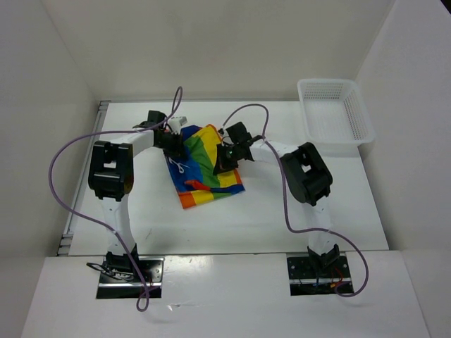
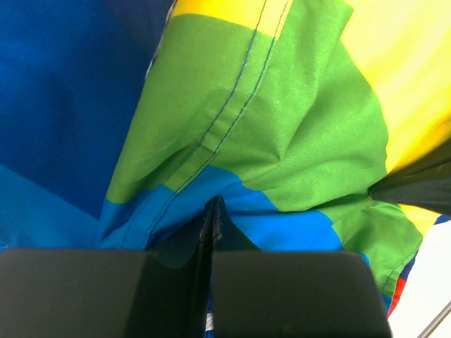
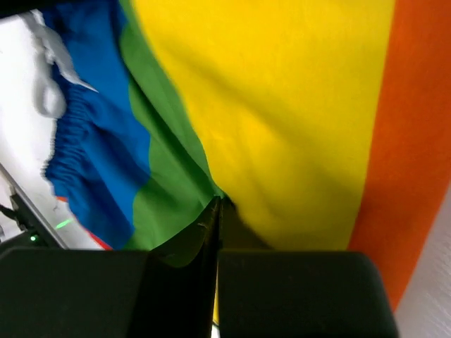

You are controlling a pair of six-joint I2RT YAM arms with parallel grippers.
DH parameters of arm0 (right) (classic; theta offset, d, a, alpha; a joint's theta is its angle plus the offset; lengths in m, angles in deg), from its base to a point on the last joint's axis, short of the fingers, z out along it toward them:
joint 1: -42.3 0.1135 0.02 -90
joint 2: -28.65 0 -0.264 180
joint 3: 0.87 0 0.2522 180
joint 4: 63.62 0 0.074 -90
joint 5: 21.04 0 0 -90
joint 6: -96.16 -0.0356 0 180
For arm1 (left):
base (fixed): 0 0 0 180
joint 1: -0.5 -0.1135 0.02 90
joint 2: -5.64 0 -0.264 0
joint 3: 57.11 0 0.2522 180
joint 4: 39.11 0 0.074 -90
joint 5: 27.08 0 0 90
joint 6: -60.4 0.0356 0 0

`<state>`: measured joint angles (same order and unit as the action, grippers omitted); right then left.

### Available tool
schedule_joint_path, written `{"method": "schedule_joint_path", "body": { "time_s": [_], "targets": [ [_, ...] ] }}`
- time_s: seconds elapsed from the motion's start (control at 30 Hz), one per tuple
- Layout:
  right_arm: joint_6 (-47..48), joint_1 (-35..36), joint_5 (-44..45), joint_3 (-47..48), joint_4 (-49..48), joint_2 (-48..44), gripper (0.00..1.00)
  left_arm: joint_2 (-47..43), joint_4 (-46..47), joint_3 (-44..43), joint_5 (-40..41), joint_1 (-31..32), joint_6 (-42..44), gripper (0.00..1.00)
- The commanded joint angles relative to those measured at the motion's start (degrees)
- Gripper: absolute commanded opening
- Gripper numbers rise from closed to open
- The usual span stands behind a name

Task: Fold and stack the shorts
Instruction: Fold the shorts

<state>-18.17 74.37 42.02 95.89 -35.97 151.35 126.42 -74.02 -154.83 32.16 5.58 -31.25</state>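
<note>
Pinching the shorts (image 1: 206, 165) at two points in from their far edge, the arms appear to be mid-fold. The left gripper (image 2: 213, 205) has its jaws clenched on a pucker of blue and green cloth beside a stitched seam. The right gripper (image 3: 217, 203) has its jaws clamped on the green-yellow boundary, with the fabric drawn into the slit between them. From above, the shorts lie near the middle of the worktop (image 1: 282, 218), between the two arms and turned slightly askew. Their orange near hem rests flat, and the white drawstring (image 1: 180, 167) is loose on top. My reading is that the next move should be to let go of the cloth with both grippers, leaving the shorts lying where they are. Bare worktop lies on the near side of the shorts, giving room to lay the fold down. The left gripper (image 1: 171, 139) sits nearer the far wall than the right gripper (image 1: 227, 156). The white basket (image 1: 331, 83) stands in the far right corner, well apart. The purple cables (image 1: 70, 176) arch over both arms and could drag if the wrists swing wide.
</note>
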Motion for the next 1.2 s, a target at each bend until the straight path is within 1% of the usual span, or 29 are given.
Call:
{"method": "schedule_joint_path", "body": {
  "time_s": [0.0, 0.03, 0.1, 0.13, 0.3, 0.33, 0.37, 0.43, 0.5, 0.53, 0.6, 0.67, 0.73, 0.8, 0.83, 0.87, 0.9, 0.93, 0.97, 1.0, 1.03, 1.13, 1.17],
  "targets": [
    [2.6, -0.2, 1.5, 5.4, 2.7, -4.3, 0.00, -2.3, -2.5, -0.4, 0.2, -0.7, 1.7, 0.00],
    [2.6, -0.2, 2.3, 7.2, 2.7, -5.9, 0.00, -2.3, -2.5, -0.4, 0.2, -0.7, 1.7, 0.00],
    [2.6, -0.2, 3.6, 10.1, 4.0, -5.9, 0.00, -2.8, -3.0, -0.4, -0.3, -0.7, 1.7, 0.00],
    [3.2, -0.8, 3.6, 13.7, 4.9, -4.8, 0.00, -2.8, -3.0, -0.4, -0.3, -0.7, 1.7, 0.00],
    [3.2, -0.8, 3.6, 24.2, 7.6, 5.1, 0.00, -2.8, -4.2, -0.9, -0.3, -0.7, 1.7, 0.00],
    [2.4, -0.8, 3.6, 28.0, 8.2, 6.8, 0.00, -2.8, -4.3, -0.9, -0.3, -0.7, 1.7, 0.00],
    [1.7, -1.4, 3.6, 30.1, 8.9, 10.4, 0.00, -2.8, -4.3, -0.9, -0.3, -0.7, 1.7, 0.00],
    [0.6, -1.4, 5.3, 35.1, 9.5, 13.8, 0.00, -3.3, -4.9, -0.9, -0.3, -0.7, 1.7, 0.00],
    [-1.2, -2.6, 6.6, 38.0, 10.1, 18.2, 0.00, -3.9, -5.4, -0.9, -0.3, -0.7, 1.7, 0.00],
    [-1.8, -2.6, 8.1, 40.7, 10.6, 19.4, 0.00, -4.4, -5.4, -0.9, -0.3, -0.7, 1.7, 0.00],
    [-2.9, -3.2, 8.1, 43.5, 11.4, 23.0, 0.00, -4.4, -5.4, -0.4, -0.3, -0.7, 1.7, 0.00],
    [-2.9, -3.8, 8.7, 48.9, 14.5, 25.0, 0.00, -5.6, -5.9, -0.4, -0.3, -1.2, 1.7, 0.00],
    [-2.3, -3.8, 8.2, 54.2, 17.9, 25.7, 0.04, -6.2, -6.4, -0.4, -0.3, -1.2, 1.7, 0.00],
    [-1.0, -3.8, 8.2, 57.1, 19.2, 24.4, 0.21, -7.5, -6.5, -0.4, -0.3, -1.7, 1.7, 0.01],
    [-1.0, -3.8, 8.2, 57.6, 19.2, 23.2, 0.31, -8.6, -7.1, -0.4, -0.3, -1.7, 1.7, 0.02],
    [-0.4, -3.8, 8.2, 57.6, 19.9, 22.0, 0.62, -9.2, -7.2, -0.4, -0.3, -1.7, 1.7, 0.04],
    [-0.4, -3.8, 8.8, 57.6, 19.9, 20.4, 0.78, -9.9, -7.9, -0.9, -0.3, -1.7, 1.7, 0.15],
    [0.2, -3.8, 9.4, 57.6, 19.9, 17.1, 0.88, -11.7, -7.9, -1.5, -0.3, -1.7, 1.7, 0.22],
    [0.2, -3.8, 9.9, 57.6, 19.9, 15.3, 0.94, -12.7, -7.9, -1.5, -0.3, -1.7, 1.7, 0.31],
    [0.2, -3.8, 11.1, 56.2, 19.9, 13.6, 1.00, -13.6, -7.9, -1.5, -0.3, -1.7, 1.7, 0.38],
    [0.8, -3.8, 12.0, 55.3, 19.9, 9.6, 1.00, -15.4, -8.4, -2.2, -0.3, -1.7, 1.7, 0.51],
    [2.1, -3.8, 18.0, 47.5, 18.5, 2.6, 1.00, -17.9, -9.0, -4.1, -0.3, -2.3, 1.7, 0.66],
    [2.7, -3.8, 20.1, 44.9, 18.5, -2.8, 1.00, -18.5, -9.0, -4.7, -0.3, -2.3, 1.7, 0.72]
  ]
}}
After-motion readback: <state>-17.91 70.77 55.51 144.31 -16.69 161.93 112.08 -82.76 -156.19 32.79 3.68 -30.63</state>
